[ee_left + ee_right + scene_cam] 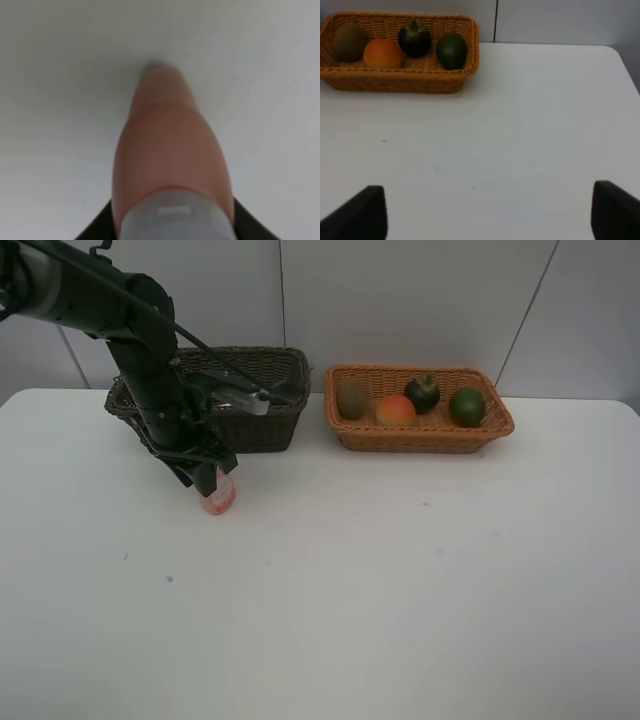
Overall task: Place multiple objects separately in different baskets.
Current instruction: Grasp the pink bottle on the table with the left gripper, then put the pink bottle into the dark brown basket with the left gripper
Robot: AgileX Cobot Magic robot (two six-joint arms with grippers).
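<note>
You have the left gripper [212, 483] down on the table [400, 590], just in front of the dark brown basket [255, 425] that stands at the table's back edge, left of middle. Its jaws are closed in around the pink bottle [218, 500], which stands upright on the tabletop; in your left wrist view the bottle [170, 150] fills the frame, its white cap [175, 217] sitting between the dark fingers [95, 227], and the bottle's far end touches the table. The light orange-tan basket [420, 435] sits beside the dark one along the same back edge, to the right of middle, with a small gap between them. Inside it, from left to right, you can see the kiwi [351, 398], the peach [395, 411], the mangosteen [422, 392] and the green fruit [466, 406]. Your right gripper [487, 212] is out of the high view; its wrist camera shows the jaws spread wide with nothing between them, above bare table nearer the front than the orange-tan basket.
</note>
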